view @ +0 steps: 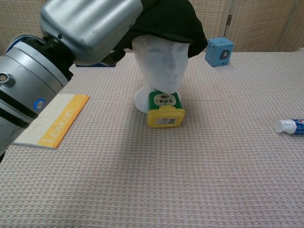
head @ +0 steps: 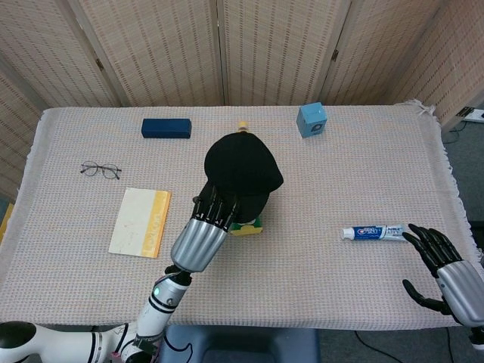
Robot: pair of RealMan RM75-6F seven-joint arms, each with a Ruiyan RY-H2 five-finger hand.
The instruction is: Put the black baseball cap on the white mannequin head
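The black baseball cap [head: 242, 170] [view: 175, 19] sits on top of the white mannequin head [view: 159, 61], which stands upright at the table's middle. From above, the cap hides the mannequin. My left hand [head: 200, 238] [view: 90, 26] reaches in from the near left, and its dark fingers [head: 218, 206] are opening at the cap's near edge, letting it go. My right hand [head: 442, 265] hovers at the table's near right corner with its fingers spread, holding nothing.
A yellow-green box [head: 246, 225] [view: 165, 111] lies against the mannequin's base. A toothpaste tube [head: 374, 233] lies at the right. At the back are a light blue cube [head: 311, 119] and a dark blue box [head: 165, 128]. A yellow notebook [head: 141, 221] and glasses [head: 100, 170] lie at the left.
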